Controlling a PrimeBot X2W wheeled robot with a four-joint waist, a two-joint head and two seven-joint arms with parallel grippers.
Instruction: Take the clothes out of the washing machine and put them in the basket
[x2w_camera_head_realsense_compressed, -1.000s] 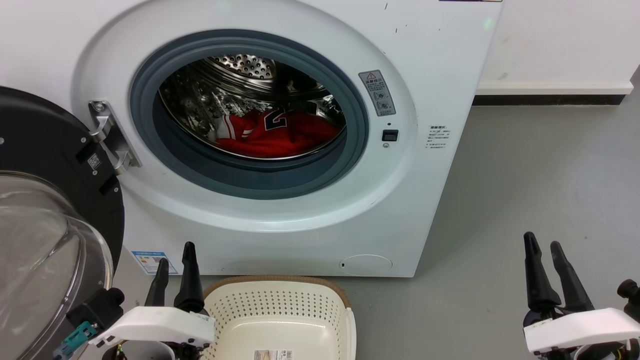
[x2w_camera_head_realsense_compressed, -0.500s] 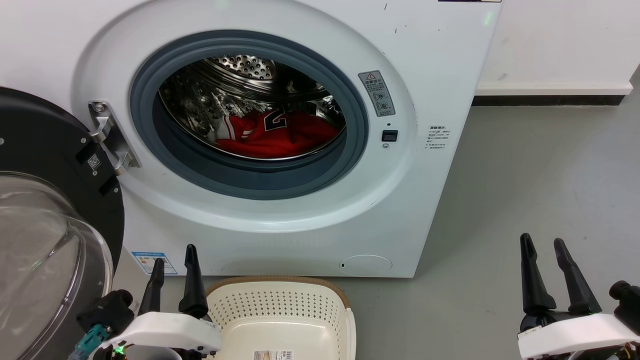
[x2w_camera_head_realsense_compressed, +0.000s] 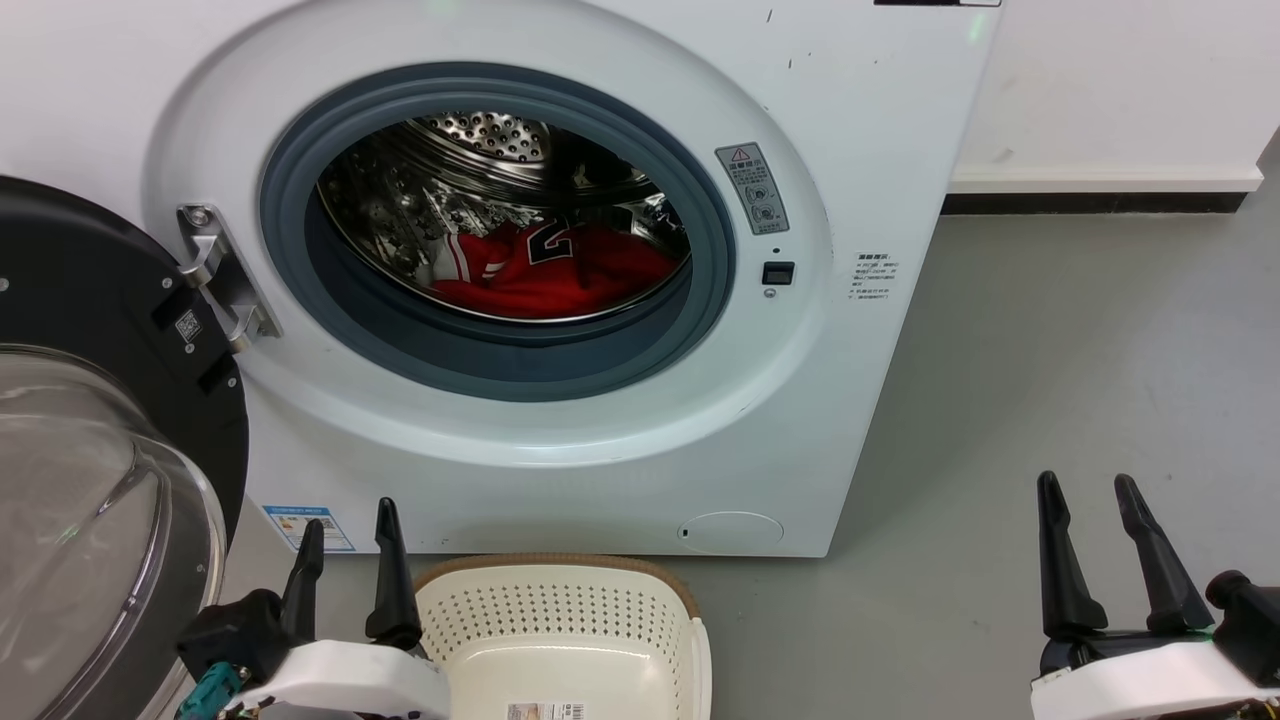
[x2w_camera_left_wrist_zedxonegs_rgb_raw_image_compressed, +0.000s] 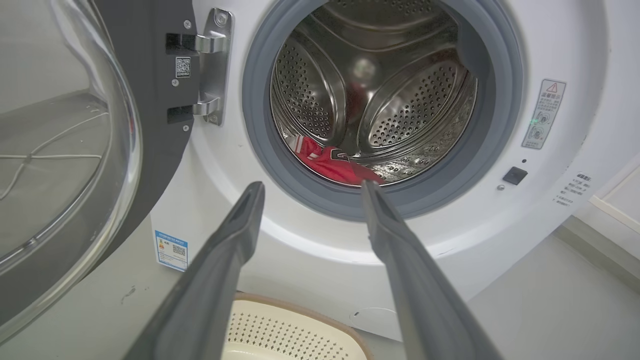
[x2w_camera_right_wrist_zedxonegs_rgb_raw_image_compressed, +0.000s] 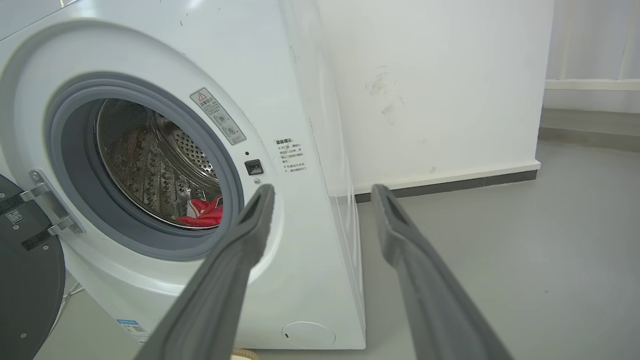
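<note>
Clothes (x2w_camera_head_realsense_compressed: 560, 272) lie in the drum, well beyond left gripper (x2w_camera_head_realsense_compressed: 347, 522).

The mouth (x2w_camera_head_realsense_compressed: 500, 372) of the washer (x2w_camera_head_realsense_compressed: 880, 130) gapes unblocked, with room above the clothes (x2w_camera_head_realsense_compressed: 560, 282) lying low in the drum (x2w_camera_head_realsense_compressed: 480, 135); the swung-out door (x2w_camera_head_realsense_compressed: 100, 300) crowds its left side, the basket (x2w_camera_head_realsense_compressed: 560, 605) stands just below it, and the floor (x2w_camera_head_realsense_compressed: 1080, 350) to the right is open.
</note>
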